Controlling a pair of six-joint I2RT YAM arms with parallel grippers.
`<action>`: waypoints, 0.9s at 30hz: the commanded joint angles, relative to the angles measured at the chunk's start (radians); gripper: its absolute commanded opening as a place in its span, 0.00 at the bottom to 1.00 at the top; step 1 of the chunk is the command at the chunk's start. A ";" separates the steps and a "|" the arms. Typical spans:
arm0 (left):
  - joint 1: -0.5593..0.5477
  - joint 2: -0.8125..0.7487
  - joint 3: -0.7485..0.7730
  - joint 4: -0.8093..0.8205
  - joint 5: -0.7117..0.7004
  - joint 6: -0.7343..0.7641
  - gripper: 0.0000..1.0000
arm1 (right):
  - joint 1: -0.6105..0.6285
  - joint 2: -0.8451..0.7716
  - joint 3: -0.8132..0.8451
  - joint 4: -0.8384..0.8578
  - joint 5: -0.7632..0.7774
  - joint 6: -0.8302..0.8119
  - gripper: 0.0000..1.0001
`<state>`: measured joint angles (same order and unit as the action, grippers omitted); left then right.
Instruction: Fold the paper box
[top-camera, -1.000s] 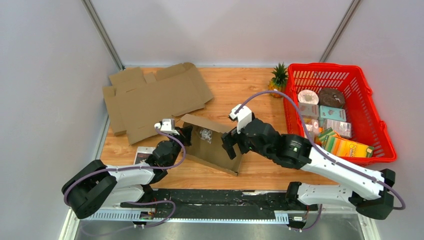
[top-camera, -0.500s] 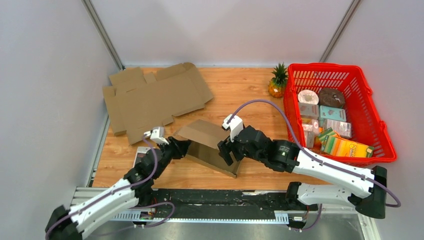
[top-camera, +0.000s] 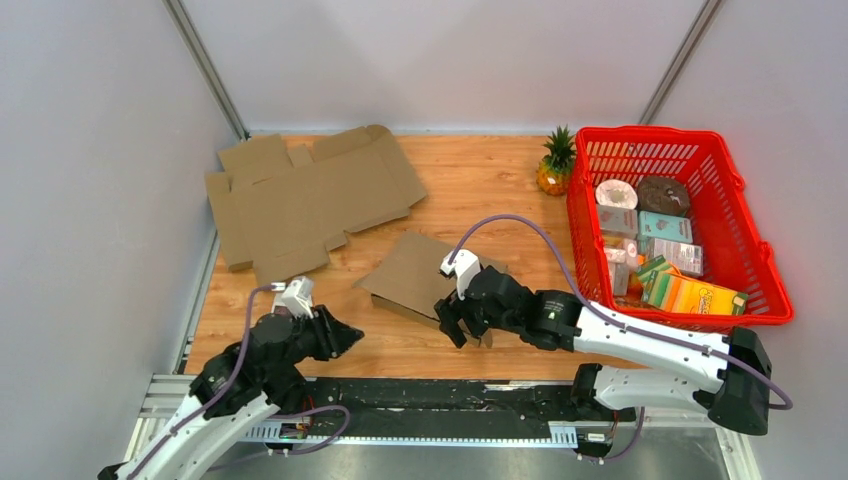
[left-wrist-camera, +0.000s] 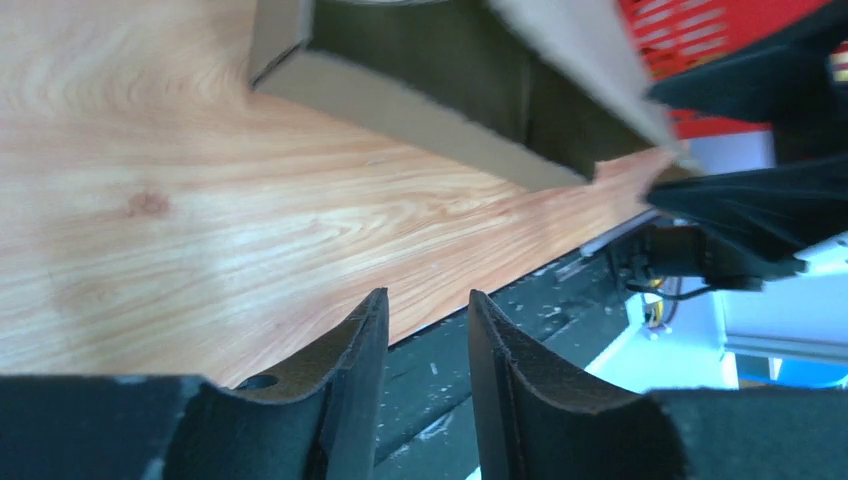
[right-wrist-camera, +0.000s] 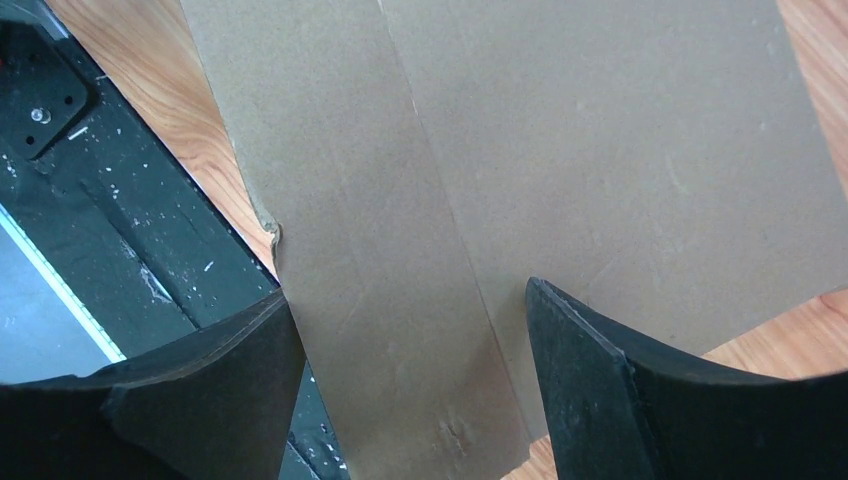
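The brown paper box (top-camera: 412, 275) lies low on the wooden table, its top panel folded partway down. My right gripper (top-camera: 462, 326) hovers over the box's near right corner. In the right wrist view its jaws (right-wrist-camera: 410, 300) stand wide apart above the creased top panel (right-wrist-camera: 560, 150), with nothing pinched between them. My left gripper (top-camera: 346, 338) is off to the left of the box near the table's front edge, open and empty. In the left wrist view (left-wrist-camera: 425, 300) the box's side wall (left-wrist-camera: 420, 130) is ahead, apart from the fingers (left-wrist-camera: 345, 360).
A large flat unfolded cardboard sheet (top-camera: 300, 195) lies at the back left. A red basket (top-camera: 735, 235) full of packaged goods stands on the right, with a small pineapple (top-camera: 553, 165) beside it. The black rail (top-camera: 430, 395) runs along the near edge.
The left gripper opened, let go of the box and pulled back to the near left. The box's raised flap came partway down while the right gripper moved down and nearer with it.
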<state>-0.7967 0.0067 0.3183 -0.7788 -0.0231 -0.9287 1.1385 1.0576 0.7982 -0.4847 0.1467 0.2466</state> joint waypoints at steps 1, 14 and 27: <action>-0.001 -0.104 0.198 -0.045 -0.013 0.124 0.45 | 0.001 0.007 -0.025 0.035 -0.019 0.026 0.81; -0.001 0.636 0.415 0.294 -0.058 0.370 0.47 | 0.001 0.039 -0.025 0.037 -0.012 0.025 0.84; 0.019 0.839 0.329 0.407 -0.022 0.312 0.41 | -0.002 0.028 -0.030 0.021 0.027 0.022 0.87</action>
<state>-0.7830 0.8543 0.6975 -0.4259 -0.0834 -0.5774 1.1385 1.0904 0.7677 -0.4652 0.1406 0.2535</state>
